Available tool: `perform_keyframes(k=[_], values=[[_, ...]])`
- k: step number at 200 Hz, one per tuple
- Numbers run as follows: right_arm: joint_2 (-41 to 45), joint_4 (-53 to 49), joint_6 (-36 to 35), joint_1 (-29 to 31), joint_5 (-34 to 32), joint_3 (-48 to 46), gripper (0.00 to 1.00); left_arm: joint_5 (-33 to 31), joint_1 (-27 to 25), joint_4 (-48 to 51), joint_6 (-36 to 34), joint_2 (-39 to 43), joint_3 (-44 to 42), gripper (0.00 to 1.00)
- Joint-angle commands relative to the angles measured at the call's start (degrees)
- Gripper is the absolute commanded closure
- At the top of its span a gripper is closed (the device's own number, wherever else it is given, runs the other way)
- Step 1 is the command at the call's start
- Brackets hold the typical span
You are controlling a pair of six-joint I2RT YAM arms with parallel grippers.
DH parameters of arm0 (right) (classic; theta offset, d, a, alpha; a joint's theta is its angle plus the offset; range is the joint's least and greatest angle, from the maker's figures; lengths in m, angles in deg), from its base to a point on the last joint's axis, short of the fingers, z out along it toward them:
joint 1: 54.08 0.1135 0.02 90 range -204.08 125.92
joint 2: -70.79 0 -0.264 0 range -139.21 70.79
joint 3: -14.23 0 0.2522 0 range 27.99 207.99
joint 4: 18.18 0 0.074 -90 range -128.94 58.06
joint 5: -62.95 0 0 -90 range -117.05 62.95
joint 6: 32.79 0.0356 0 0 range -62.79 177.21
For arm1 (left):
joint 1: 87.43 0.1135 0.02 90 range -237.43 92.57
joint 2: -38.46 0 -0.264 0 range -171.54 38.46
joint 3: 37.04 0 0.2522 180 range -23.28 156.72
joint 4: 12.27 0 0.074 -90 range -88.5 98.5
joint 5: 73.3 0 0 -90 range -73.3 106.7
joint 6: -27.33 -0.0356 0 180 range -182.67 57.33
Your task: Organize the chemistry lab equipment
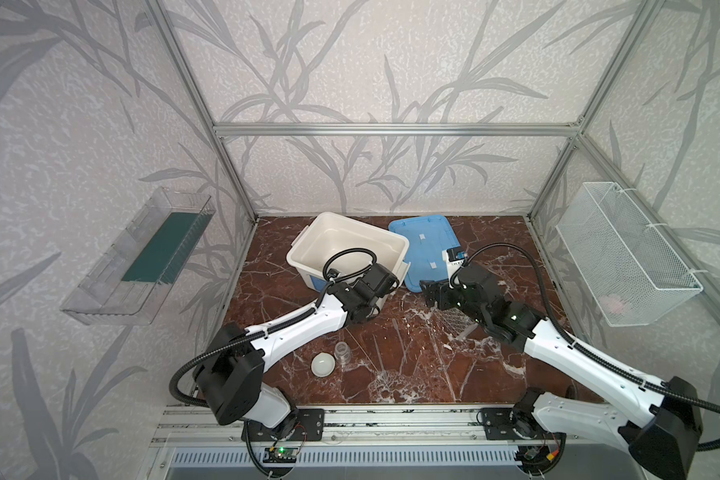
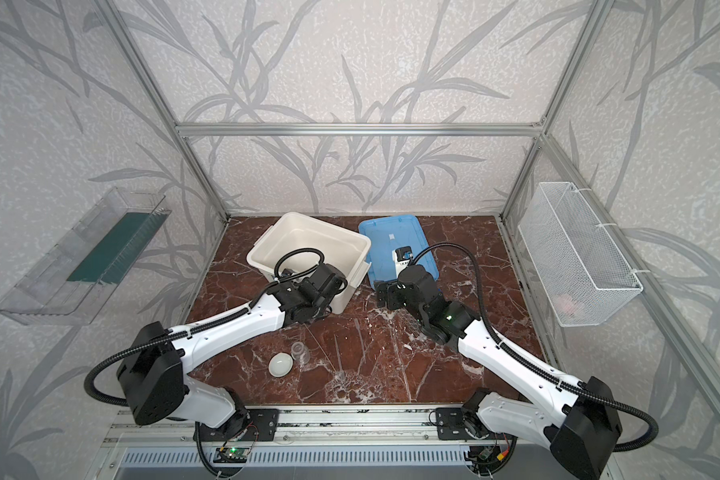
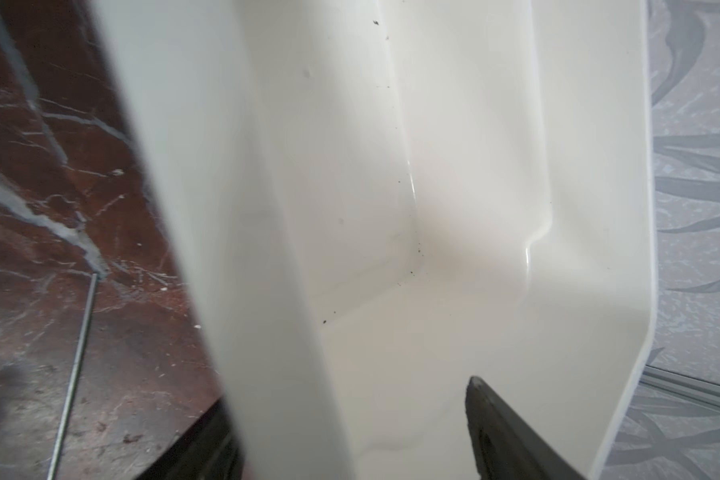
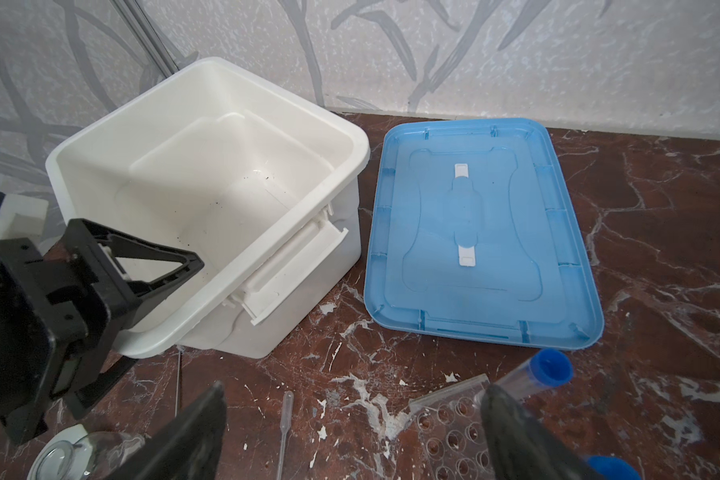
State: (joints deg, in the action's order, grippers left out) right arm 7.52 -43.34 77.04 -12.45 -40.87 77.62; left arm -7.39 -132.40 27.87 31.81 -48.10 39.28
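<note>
Little of the sorting looks done. Every piece of lab gear in view lies loose on the dark red marble-patterned bench (image 1: 433,386), and the big white plastic tub (image 1: 341,232) holds only a few dark specks, so nearly all of the work is left.

From the left, the small white round dish (image 1: 323,364) sits near the front edge, just beside the small clear jar (image 1: 343,352). Behind them the left gripper (image 3: 350,399) is spread wide astride the tub's near wall, one finger inside and one outside, pinching nothing.

Towards the middle, thin clear rods (image 3: 73,374) and a clear plastic pipette (image 4: 285,419) lie flat on the bench; they are slight things, hard to pick out against the white veins. The flat blue plastic lid (image 1: 425,245) is off the tub and lies just beside it on the right.

The right gripper (image 4: 354,388) hangs spread and empty above the bench in front of the lid. Close under it lies the clear perforated rack (image 4: 445,436), flat, its holes unfilled as far as they show; long clear tubes with blue caps (image 4: 551,368) rest across or against it rather than standing in it. Two caps can be counted, and a third may be hidden behind the gripper.
</note>
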Motion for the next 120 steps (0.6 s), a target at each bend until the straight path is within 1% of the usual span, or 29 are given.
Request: perform_keyframes(k=[1, 59, 85, 104, 120], values=[[1.77, 0.27, -0.58, -0.14, -2.25, -0.76, 0.06, -1.43, -0.29, -1.90, -2.62, -2.24, 4.33, 0.19], [1.92, -0.62, -0.84, -0.23, -2.67, -1.11, 0.06, 0.26, -0.57, -3.55, -5.22, -10.36, 12.74, 0.19], [2.09, -0.73, -0.59, -0.22, -2.73, -1.53, 0.06, -2.38, -0.74, -3.14, -7.55, -12.21, 15.46, 0.18], [2.35, -0.60, -0.42, -0.23, -2.87, -1.90, 0.06, -2.71, -0.48, -3.36, -9.49, -13.44, 16.90, 0.14], [2.77, -0.73, -0.32, -0.23, -3.11, -2.16, 0.06, -3.31, -0.64, -4.90, -12.44, -13.56, 17.57, 0.06]])
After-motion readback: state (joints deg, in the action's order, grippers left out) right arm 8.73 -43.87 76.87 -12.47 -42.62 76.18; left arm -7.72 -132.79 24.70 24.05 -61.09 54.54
